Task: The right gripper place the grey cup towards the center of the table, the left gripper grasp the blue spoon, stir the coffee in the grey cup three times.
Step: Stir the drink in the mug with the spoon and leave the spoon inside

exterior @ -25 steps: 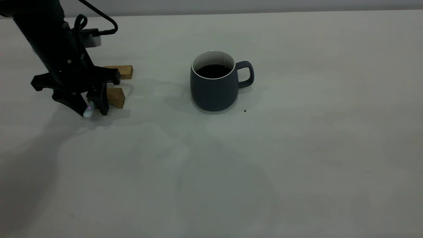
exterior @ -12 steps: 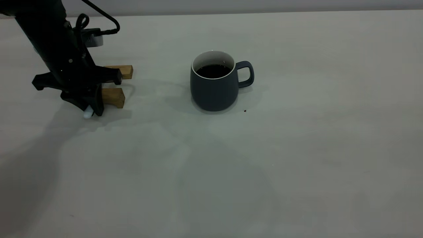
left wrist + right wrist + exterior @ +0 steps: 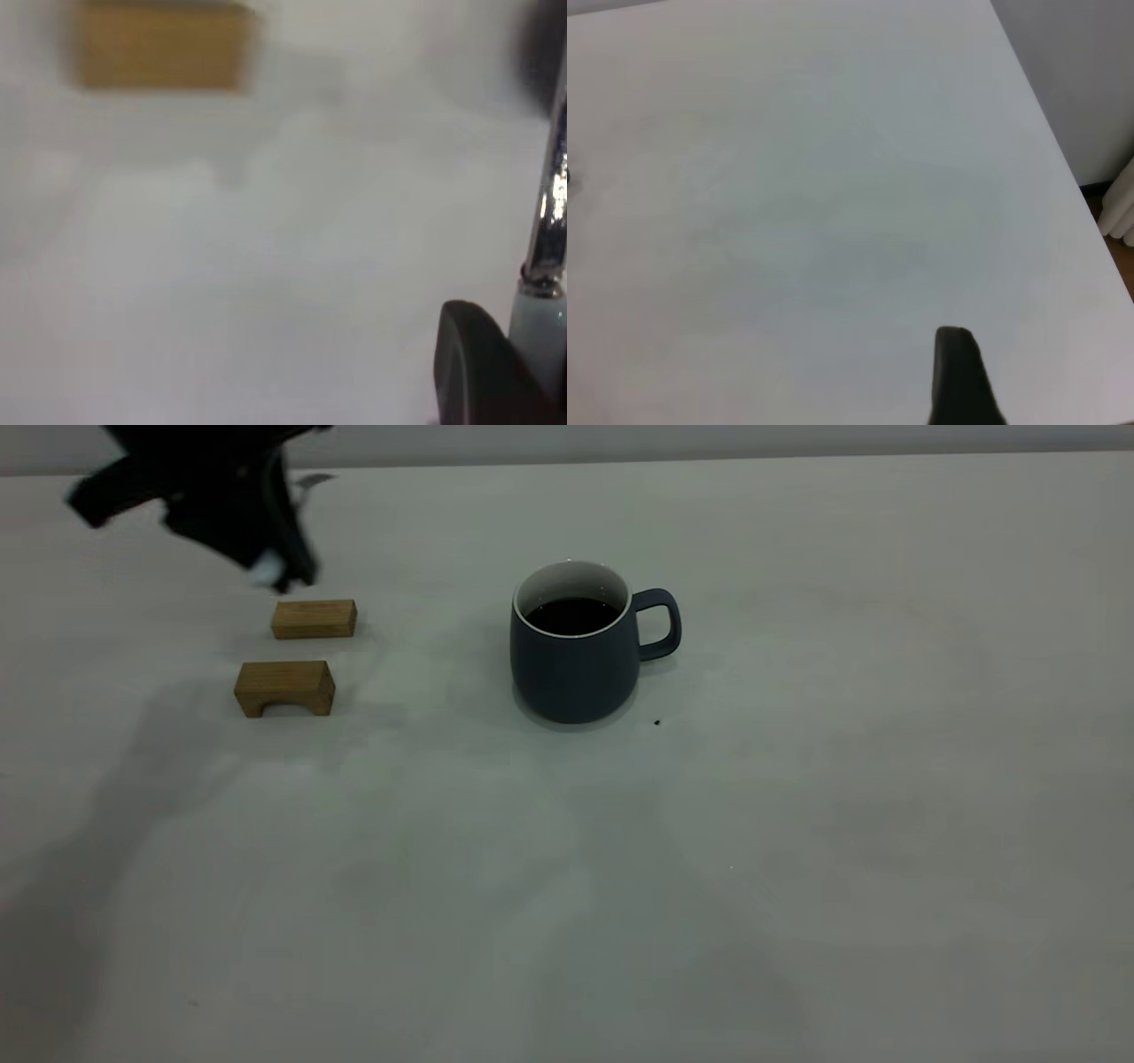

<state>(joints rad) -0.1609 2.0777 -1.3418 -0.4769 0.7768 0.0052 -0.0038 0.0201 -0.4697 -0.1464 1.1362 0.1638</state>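
Observation:
The grey cup (image 3: 574, 664) stands upright near the table's middle, its handle pointing right, with dark coffee (image 3: 571, 615) inside. My left gripper (image 3: 273, 571) is raised over the far left of the table (image 3: 797, 824), shut on the blue spoon (image 3: 264, 567). The spoon's pale end sticks out below the jaws. In the left wrist view the blue spoon's handle (image 3: 539, 332) and metal neck sit against a black finger (image 3: 469, 367). My right gripper (image 3: 961, 381) hangs over bare table near an edge, outside the exterior view.
Two brown wooden blocks (image 3: 314, 618) (image 3: 284, 687) lie left of the cup, just below the raised left gripper. One block (image 3: 164, 44) shows in the left wrist view. A tiny dark speck (image 3: 656, 723) lies right of the cup's base.
The left gripper closed on the spoon at the blocks, then lifted it up and back off the table. Both blocks now lie uncovered. The cup has not moved.

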